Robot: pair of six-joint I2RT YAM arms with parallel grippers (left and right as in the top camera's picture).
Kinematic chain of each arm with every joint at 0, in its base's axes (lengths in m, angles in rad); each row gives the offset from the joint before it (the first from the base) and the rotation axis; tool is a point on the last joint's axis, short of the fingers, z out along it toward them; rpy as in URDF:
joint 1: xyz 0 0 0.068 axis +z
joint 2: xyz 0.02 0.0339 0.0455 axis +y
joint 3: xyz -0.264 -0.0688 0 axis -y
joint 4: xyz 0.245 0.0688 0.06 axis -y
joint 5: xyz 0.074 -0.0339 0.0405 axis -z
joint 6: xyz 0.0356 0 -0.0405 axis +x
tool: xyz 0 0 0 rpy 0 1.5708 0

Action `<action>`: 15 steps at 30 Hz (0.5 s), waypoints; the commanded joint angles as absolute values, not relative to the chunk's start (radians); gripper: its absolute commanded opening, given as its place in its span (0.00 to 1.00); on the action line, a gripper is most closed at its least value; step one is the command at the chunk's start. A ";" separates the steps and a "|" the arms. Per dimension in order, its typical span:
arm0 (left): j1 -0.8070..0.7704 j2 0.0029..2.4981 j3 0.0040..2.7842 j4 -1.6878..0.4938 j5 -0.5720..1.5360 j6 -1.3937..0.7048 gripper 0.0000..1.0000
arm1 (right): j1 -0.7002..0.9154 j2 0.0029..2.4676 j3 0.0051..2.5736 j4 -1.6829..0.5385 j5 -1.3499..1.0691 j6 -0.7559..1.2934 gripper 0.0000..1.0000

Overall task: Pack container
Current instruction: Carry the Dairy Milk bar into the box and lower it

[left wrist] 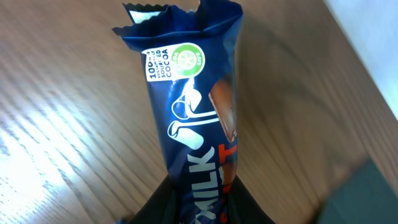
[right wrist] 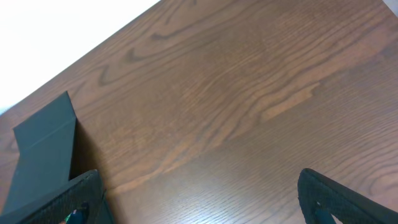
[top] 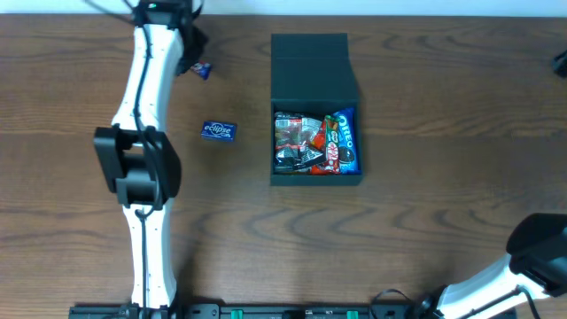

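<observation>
The container [top: 315,66] is a dark square box in the middle of the table, its flap lid open toward the far side. Several snack packets lie in it, among them an Oreo pack [top: 345,139]. It also shows in the right wrist view [right wrist: 43,149]. My left gripper [top: 188,55] is at the far left of the table, shut on a dark blue milk chocolate bar [left wrist: 198,118], whose end shows in the overhead view [top: 202,68]. My right gripper [right wrist: 202,196] is open and empty over bare wood, its arm at the near right corner [top: 532,257].
A small blue Eclipse gum pack [top: 218,130] lies on the wood left of the box. The left arm [top: 142,151] stretches from the near edge to the far edge. The table's far edge runs behind the box.
</observation>
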State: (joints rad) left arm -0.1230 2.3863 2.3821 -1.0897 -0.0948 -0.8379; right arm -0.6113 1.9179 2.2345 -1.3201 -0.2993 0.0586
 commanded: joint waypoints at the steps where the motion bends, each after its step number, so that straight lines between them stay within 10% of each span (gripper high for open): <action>1: -0.218 2.337 2.444 -1.122 -0.110 -0.692 0.12 | -0.614 1.925 2.228 -1.320 -0.307 0.047 0.99; 15: -0.633 2.337 2.463 -1.374 -0.218 -0.525 0.12 | -0.614 1.925 2.228 -1.312 -0.307 0.047 0.99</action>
State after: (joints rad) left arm -0.5999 2.3753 2.4382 -1.3525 -0.1444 -0.5938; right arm -0.6113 1.9179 2.2345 -1.3182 -0.2996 0.0586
